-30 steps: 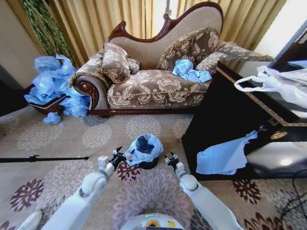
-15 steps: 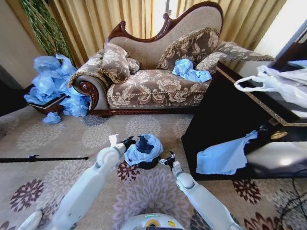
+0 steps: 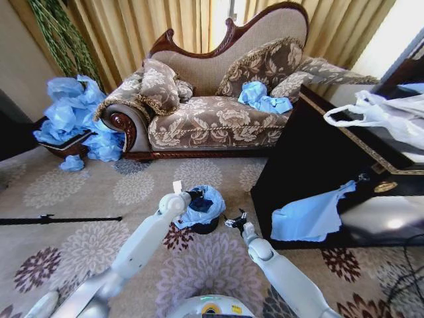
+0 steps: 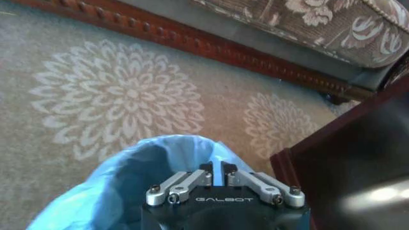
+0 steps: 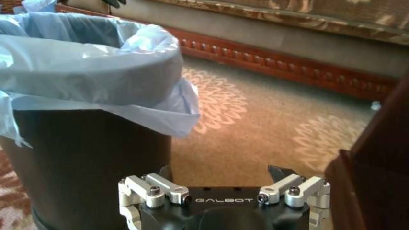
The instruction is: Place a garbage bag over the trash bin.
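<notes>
Left gripper [image 3: 196,195], jaws together, presses the garbage bag [image 3: 211,199] into the trash bin [image 3: 204,226], apparently seating it; right gripper [image 3: 233,219], jaws apart, waits at its four o'clock.

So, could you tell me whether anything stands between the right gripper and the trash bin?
Nothing visible does. The right gripper, open, sits beside the trash bin over bare carpet.

Black trash bin [image 5: 89,163] upright on carpet, light blue garbage bag [image 5: 96,72] folded over its rim
</notes>
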Motion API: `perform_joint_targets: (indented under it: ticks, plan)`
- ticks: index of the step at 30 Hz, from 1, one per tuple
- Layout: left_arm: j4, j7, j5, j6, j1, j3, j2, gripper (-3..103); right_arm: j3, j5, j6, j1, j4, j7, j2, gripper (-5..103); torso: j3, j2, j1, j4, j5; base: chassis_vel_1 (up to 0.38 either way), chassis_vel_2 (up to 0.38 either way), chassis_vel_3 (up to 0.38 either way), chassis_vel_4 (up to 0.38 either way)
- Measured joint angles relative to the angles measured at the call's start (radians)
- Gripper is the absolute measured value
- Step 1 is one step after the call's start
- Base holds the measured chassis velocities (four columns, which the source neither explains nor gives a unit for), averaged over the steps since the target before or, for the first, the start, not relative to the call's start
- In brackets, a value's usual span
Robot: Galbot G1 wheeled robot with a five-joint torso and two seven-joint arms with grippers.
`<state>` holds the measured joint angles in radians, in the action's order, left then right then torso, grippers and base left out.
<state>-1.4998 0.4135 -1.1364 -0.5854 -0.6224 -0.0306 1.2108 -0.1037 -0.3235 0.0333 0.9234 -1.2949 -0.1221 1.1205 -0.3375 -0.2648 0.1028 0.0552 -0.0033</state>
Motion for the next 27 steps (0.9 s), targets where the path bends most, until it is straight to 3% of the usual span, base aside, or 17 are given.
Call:
perform_joint_targets:
  ticks: [5, 11, 15, 18, 25, 27]
  plan:
    - [0.037, 0.011, -0.001, -0.008, 0.021, -0.027, 0.033, 1, 0.024, -0.022, 0.011, 0.045, -0.062, -0.021, -0.036, 100, 0.0, 0.0, 0.0, 0.0003, -0.0002, 0.0, 0.0, 0.0, 0.0]
    - [0.086, 0.035, 0.016, -0.007, 0.028, -0.03, 0.071, 0, 0.039, -0.055, 0.008, 0.077, -0.136, -0.045, -0.051, 100, 0.0, 0.0, 0.0, 0.0001, -0.0001, 0.0, 0.0, 0.0, 0.0]
    - [0.147, 0.106, 0.064, 0.008, 0.036, -0.011, 0.12, 0, 0.043, -0.096, -0.007, 0.086, -0.182, -0.064, -0.059, 100, 0.0, 0.0, 0.0, -0.0001, -0.0001, 0.0, 0.0, 0.0, 0.0]
    - [0.166, 0.127, 0.076, 0.012, 0.039, 0.0, 0.14, 0, 0.043, -0.101, -0.007, 0.086, -0.186, -0.065, -0.062, 100, 0.0, 0.0, 0.0, 0.0001, -0.0001, 0.0, 0.0, 0.0, 0.0]
    - [0.234, 0.105, 0.086, 0.021, 0.054, 0.012, 0.177, 0, 0.035, -0.107, -0.008, 0.085, -0.19, -0.066, -0.064, 100, 0.0, 0.0, 0.0, -0.0002, -0.0001, 0.0, 0.0, 0.0, 0.0]
    - [0.299, 0.08, 0.087, 0.025, 0.073, 0.014, 0.215, 0, 0.028, -0.113, -0.009, 0.08, -0.19, -0.066, -0.066, 100, 0.0, 0.0, 0.0, 0.0002, -0.0001, 0.0, 0.0, 0.0, 0.0]
